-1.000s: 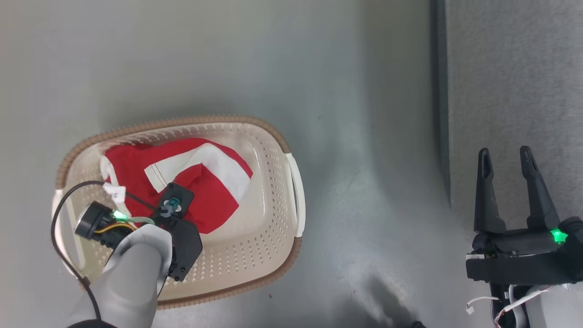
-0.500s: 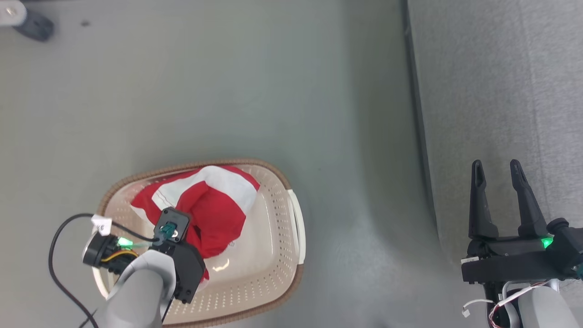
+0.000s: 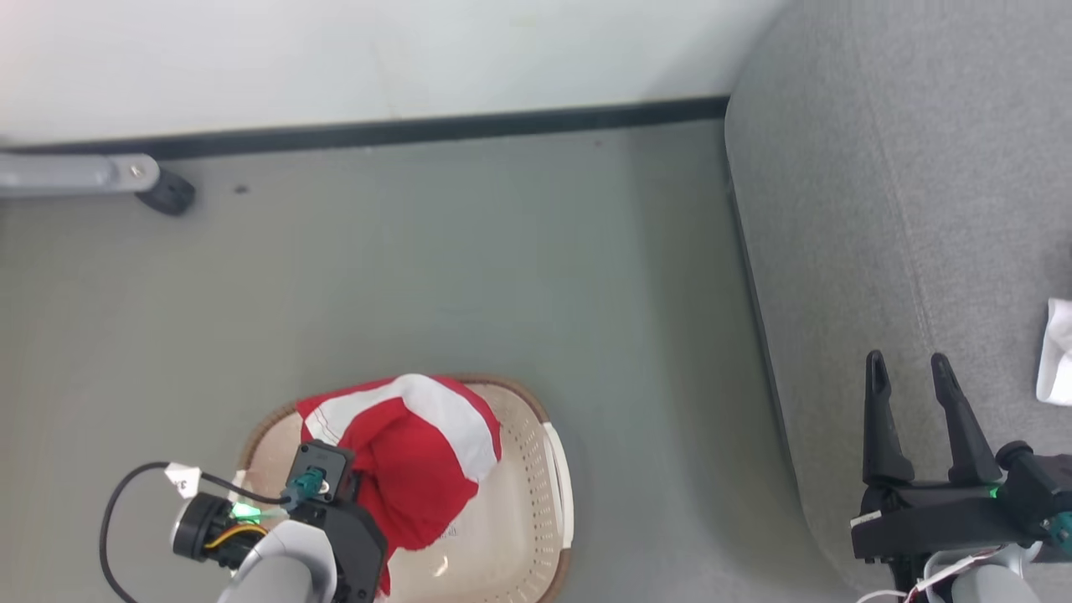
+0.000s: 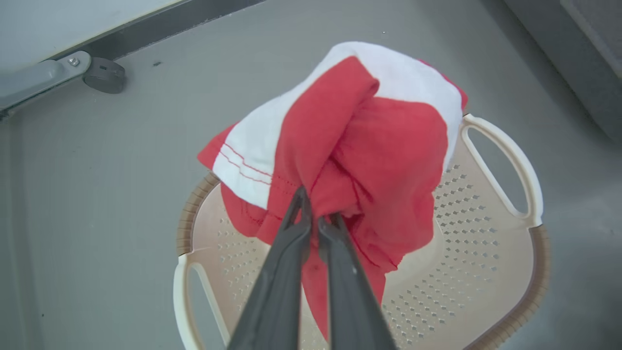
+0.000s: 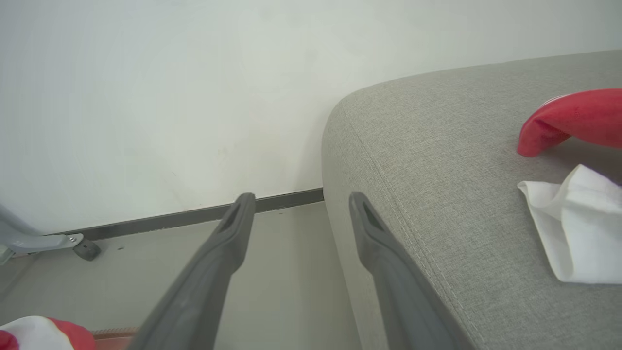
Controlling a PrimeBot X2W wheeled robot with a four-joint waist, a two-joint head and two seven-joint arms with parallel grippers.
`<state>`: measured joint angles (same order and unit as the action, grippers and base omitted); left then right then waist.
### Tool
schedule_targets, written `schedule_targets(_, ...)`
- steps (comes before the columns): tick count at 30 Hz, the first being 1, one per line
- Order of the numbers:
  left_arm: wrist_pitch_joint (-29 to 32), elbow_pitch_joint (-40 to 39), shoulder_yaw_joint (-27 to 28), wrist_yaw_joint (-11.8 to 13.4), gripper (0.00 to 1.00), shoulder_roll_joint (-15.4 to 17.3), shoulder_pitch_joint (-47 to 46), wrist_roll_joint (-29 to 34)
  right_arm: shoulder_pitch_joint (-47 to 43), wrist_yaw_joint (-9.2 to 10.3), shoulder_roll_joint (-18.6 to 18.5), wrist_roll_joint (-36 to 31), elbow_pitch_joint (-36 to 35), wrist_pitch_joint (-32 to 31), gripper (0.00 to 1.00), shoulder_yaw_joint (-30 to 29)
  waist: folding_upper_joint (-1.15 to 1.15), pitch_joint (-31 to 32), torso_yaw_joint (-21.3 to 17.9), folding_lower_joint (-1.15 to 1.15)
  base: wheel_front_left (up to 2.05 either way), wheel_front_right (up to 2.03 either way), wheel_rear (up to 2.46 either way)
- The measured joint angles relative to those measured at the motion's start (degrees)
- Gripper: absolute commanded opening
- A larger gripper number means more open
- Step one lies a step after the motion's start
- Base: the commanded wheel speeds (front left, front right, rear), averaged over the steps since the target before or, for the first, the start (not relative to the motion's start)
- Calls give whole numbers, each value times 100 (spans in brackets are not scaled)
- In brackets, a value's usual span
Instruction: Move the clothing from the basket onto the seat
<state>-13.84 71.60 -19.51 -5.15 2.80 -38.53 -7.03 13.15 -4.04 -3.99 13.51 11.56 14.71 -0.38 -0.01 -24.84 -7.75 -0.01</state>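
Head view: one cream basket (image 3: 559, 477) sits on the grey floor (image 3: 419, 276). One red-and-white garment (image 3: 419, 469) hangs bunched over the basket. To the right of the basket stands one grey seat (image 3: 879, 209) with one white cloth (image 3: 1057, 352) on it. The two right fingers (image 3: 879, 410) hover over the seat, spread wide and empty.

Left wrist view: the two left fingers (image 4: 286, 253) are pinched tight on the garment, directly above the basket.

Right wrist view: the seat carries two pieces, the white cloth and one red piece (image 5: 573, 121).
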Motion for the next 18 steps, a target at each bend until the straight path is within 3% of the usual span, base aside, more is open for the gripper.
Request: schedule_targets(18, -15, -738, 45, -142, 0, -73, 1007, -349, -744, -160, 10, 8, 358, 0, 100, 60, 0, 1478, 417, 0, 0, 0, 0)
